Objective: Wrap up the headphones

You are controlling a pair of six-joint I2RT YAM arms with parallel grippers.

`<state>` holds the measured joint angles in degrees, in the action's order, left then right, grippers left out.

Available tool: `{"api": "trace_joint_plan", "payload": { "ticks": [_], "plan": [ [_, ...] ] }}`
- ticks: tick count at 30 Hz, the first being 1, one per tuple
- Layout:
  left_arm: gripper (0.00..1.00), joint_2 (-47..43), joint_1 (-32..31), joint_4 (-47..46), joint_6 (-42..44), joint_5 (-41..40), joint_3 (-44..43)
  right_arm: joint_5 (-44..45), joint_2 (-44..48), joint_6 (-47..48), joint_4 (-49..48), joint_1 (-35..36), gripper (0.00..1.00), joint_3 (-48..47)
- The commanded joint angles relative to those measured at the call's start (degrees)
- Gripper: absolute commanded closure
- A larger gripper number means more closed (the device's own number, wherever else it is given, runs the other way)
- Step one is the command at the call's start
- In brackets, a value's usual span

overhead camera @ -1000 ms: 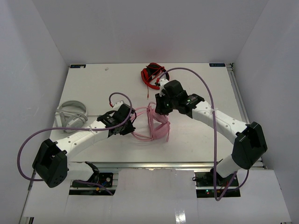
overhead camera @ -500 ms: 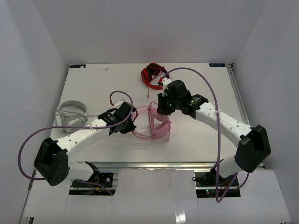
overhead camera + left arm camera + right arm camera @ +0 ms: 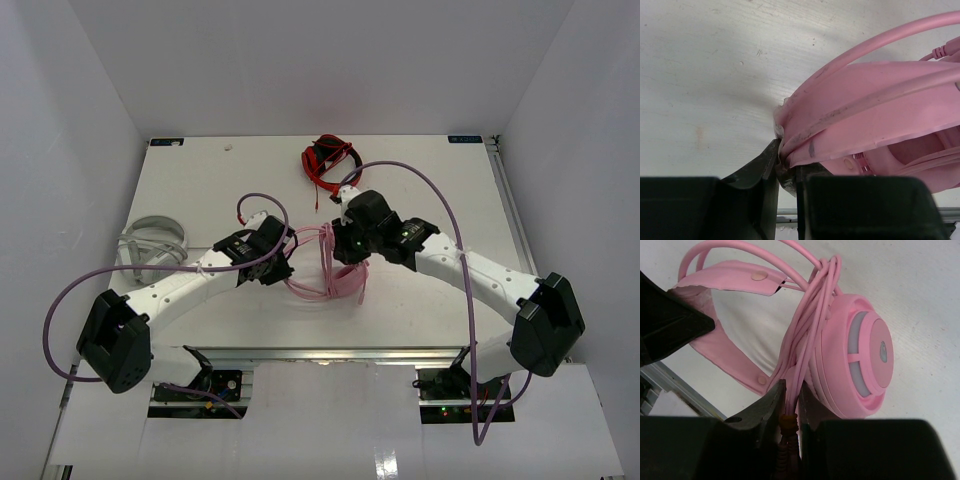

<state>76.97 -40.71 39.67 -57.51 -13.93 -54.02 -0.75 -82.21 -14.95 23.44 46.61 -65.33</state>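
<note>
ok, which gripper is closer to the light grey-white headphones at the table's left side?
Left. Left gripper clamps the pale pink headphones right of the grey-white headphones; right gripper grips the pink cable farther right.

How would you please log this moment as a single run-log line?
task: wrap headphones | left gripper: shut on headband | right gripper: shut on cable, looped by ear cup | headphones held above table

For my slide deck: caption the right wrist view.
Right gripper pinching the pink headphones' looped cable.
</note>
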Motion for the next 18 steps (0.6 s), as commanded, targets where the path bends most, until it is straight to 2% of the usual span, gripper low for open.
{"api": "trace_joint_plan", "payload": {
  "ticks": [1,5,18],
  "plan": [
    [1.00,-3.0,0.5,-2.5,-4.6,0.0,-2.7,6.1,0.0,-1.0,-1.1,1.3,0.86,1.1],
    [1.00,-3.7,0.5,-2.5,-4.9,0.7,-2.7,10.0,0.0,-1.5,-1.1,1.9,0.82,1.7],
    [1.00,-8.0,0.5,-2.1,-7.5,0.7,-1.9,11.3,0.8,-1.2,-2.2,2.6,0.70,2.9]
  ]
}}
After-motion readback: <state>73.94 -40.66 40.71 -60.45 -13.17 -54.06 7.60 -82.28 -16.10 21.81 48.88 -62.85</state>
